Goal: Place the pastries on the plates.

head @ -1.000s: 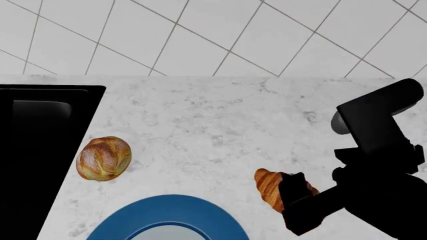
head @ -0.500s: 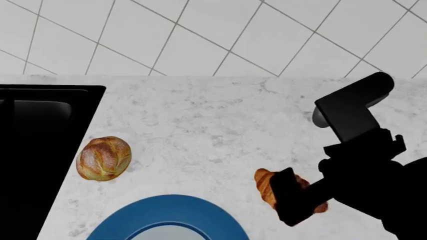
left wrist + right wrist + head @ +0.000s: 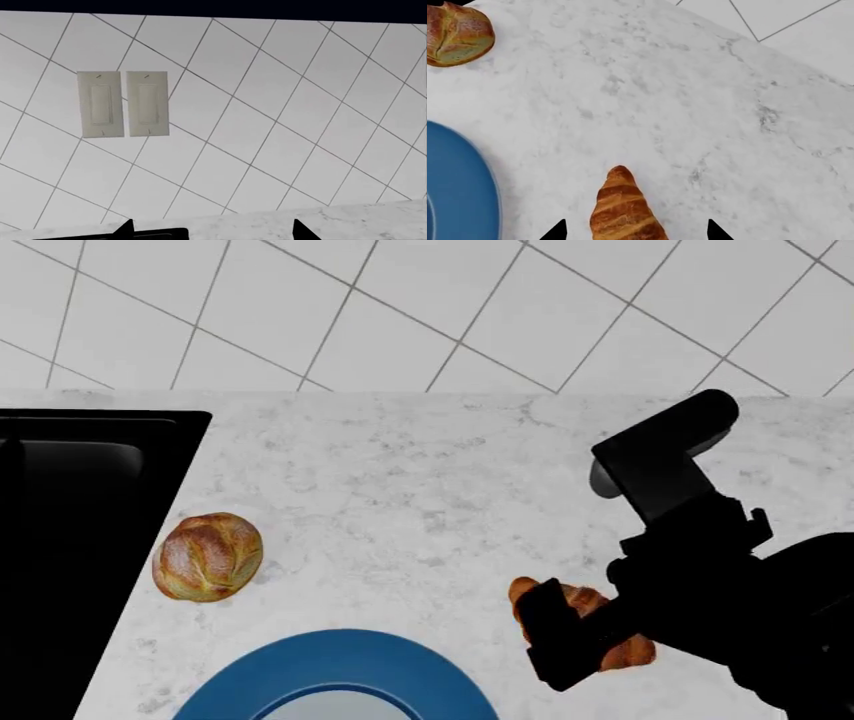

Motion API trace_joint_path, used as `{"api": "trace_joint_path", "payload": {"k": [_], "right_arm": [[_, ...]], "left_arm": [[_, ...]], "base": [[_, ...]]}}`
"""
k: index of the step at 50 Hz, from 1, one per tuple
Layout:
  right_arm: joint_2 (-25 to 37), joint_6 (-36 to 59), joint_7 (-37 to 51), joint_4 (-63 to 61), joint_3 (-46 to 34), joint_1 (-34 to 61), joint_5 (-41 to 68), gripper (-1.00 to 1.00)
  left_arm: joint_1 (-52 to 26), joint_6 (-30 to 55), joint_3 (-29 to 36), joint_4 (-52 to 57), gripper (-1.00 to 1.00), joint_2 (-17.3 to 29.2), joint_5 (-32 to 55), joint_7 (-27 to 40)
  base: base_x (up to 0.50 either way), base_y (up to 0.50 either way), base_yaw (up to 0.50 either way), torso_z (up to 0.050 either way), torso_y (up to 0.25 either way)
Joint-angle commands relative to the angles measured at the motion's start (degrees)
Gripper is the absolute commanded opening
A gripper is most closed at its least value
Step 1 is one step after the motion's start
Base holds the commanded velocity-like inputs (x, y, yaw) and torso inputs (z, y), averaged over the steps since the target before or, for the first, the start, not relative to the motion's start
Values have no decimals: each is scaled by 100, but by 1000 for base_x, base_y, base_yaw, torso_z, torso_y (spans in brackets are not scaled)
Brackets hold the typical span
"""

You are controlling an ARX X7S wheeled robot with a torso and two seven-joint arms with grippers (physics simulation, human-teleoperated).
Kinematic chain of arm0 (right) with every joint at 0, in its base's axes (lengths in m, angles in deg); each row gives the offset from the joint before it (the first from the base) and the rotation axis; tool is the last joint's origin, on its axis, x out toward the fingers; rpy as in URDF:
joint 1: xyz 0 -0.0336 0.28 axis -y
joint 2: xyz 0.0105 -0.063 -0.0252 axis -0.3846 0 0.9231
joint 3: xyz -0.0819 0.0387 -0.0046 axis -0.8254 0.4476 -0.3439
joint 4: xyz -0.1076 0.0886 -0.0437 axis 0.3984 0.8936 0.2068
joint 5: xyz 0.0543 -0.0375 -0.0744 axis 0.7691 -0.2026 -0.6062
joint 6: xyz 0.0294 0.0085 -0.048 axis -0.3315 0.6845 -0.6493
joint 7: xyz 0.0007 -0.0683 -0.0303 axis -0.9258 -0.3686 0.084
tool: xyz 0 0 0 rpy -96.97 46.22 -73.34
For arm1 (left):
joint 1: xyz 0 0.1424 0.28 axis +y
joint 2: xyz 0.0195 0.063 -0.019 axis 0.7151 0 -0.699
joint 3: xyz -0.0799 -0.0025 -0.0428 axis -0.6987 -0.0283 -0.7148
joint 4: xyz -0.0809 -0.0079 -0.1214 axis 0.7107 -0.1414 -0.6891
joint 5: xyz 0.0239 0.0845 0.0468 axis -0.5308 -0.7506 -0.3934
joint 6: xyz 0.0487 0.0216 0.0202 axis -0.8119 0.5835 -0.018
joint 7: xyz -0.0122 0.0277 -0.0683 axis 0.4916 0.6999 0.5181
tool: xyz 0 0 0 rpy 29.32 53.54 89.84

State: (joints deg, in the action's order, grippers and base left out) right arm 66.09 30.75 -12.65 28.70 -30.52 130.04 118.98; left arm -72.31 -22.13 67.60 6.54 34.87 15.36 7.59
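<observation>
On the marble counter (image 3: 441, 490), croissant (image 3: 624, 210) lying between the spread fingertips of the right gripper (image 3: 635, 231), blue-rimmed plate (image 3: 340, 675) just beside it, bread roll (image 3: 207, 556) farther off near the dark sink (image 3: 80, 540), left gripper (image 3: 212, 231) spread, facing the tiled wall (image 3: 267, 125).

No readable text, labels, brands, numbers or signs anywhere. Blank faces on the two wall switch plates (image 3: 123, 104), plain white wall tiles (image 3: 280, 115), unmarked marble countertop (image 3: 427, 490), bare blue-rimmed plate (image 3: 334, 675), no stamp on the bread roll (image 3: 207, 556) or the croissant (image 3: 622, 210), and no lettering on the black right arm housing (image 3: 667, 475).
</observation>
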Motion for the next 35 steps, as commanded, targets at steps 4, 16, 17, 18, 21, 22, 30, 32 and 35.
{"api": "trace_joint_path", "payload": {"k": [4,16,17,18,21,22,30,32,35], "right_arm": [[-111,-140,-178,323,-293,46,-153,100],[-134,-192,-183,367,-390,-124,-150,100],[-134,-185,-181,373,-388,-124,-144,100],[-126,-191,-177,378,-389,-137,-146,100],[-123,-192,-164,406,-386,-149,-145,100],[-123,-191,-160,407,-387,-151,-144,100],[-114,-209,-136,486,-389,-187,-150,100],[-118,-212,-134,518,-391,-183,-154,100],[-132,-226,-131,553,-392,-185,-156,100]], "left_arm": [[-15,46,-57,45,100,59,224,148],[-55,103,-89,89,100,114,461,322],[-61,112,-96,96,100,123,495,344],[-62,117,-99,103,100,131,514,358],[-45,121,-122,118,100,146,574,396],[-45,122,-126,122,100,151,592,407],[-66,143,-168,140,100,215,768,504],[-64,144,-182,140,100,232,800,524],[-66,142,-184,144,100,246,838,543]], "base": [[0,0,0,0,0],[0,0,0,0,0],[0,0,0,0,0],[0,0,0,0,0],[0,0,0,0,0],[0,0,0,0,0],[0,0,0,0,0],[0,0,0,0,0],[0,0,0,0,0]]}}
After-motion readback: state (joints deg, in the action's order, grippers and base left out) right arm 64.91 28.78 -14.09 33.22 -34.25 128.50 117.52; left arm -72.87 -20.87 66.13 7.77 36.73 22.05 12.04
